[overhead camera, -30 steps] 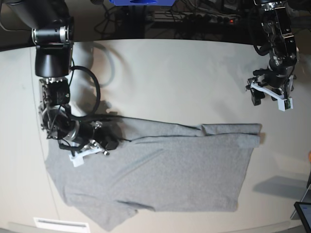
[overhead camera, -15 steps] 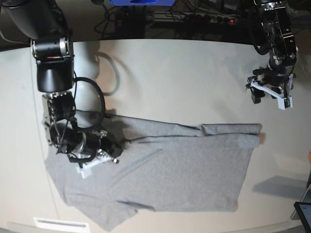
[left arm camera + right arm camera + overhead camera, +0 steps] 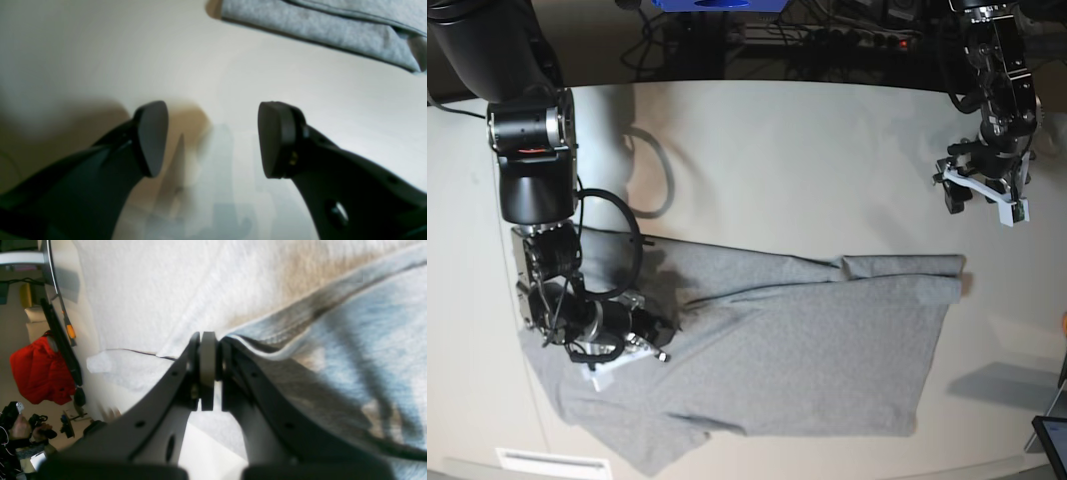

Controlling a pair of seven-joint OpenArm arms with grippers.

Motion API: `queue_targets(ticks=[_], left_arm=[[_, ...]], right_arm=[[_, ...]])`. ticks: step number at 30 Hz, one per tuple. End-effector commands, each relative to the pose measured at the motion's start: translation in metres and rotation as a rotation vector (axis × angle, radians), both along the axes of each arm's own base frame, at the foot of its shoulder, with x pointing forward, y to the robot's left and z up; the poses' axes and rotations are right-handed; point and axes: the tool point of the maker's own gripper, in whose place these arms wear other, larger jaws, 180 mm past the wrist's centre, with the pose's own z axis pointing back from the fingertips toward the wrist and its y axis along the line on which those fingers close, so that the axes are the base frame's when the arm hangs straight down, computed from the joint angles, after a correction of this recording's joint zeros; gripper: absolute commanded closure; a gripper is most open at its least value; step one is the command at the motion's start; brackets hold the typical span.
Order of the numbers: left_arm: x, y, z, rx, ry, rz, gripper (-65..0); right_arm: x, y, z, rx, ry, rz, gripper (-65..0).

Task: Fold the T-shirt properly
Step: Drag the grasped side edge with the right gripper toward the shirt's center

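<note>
Right gripper (image 3: 207, 373) clenched on the T-shirt (image 3: 807, 350) edge, apparently for folding; left gripper (image 3: 213, 140) parted, empty, clear of cloth.

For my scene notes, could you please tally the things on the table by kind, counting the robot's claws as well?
Grey T-shirt: 1
Claws: 2, the right claw shut on the T-shirt, the left claw open above the bare table
Total: 3
</note>
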Motion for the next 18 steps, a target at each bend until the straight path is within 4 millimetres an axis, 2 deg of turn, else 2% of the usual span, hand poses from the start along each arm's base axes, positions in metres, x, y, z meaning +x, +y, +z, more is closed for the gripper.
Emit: queue_targets(ticks=[1,4,9,14,18], left_arm=[[0.009,0.004,0.014,0.027,-0.043,-0.008,-41.7],[0.009,0.003,0.014,0.025,-0.044,-0.009,-41.7],[0.009,0.003,0.013,0.023,-0.043,-0.01,-41.7],[0.007,0.005,0.012,0.025,-0.04,-0.005,-41.7],[0.006,0.005,0.013,0.028,-0.038,-0.006,-41.7]], right_arm=[[0.016,0.002,0.022,0.019,-0.062,-0.005,0.0],[0.019,0.0,0.024,0.016,-0.078,-0.02,-0.1],[0.014,0.016,0.017,-0.033,-0.066,0.052,-0.3],[0.018,0.021,0.008,-0.072,-0.077,0.054,-0.3],[0.02,0.032,0.01,-0.086,-0.097,0.074,-0.3]])
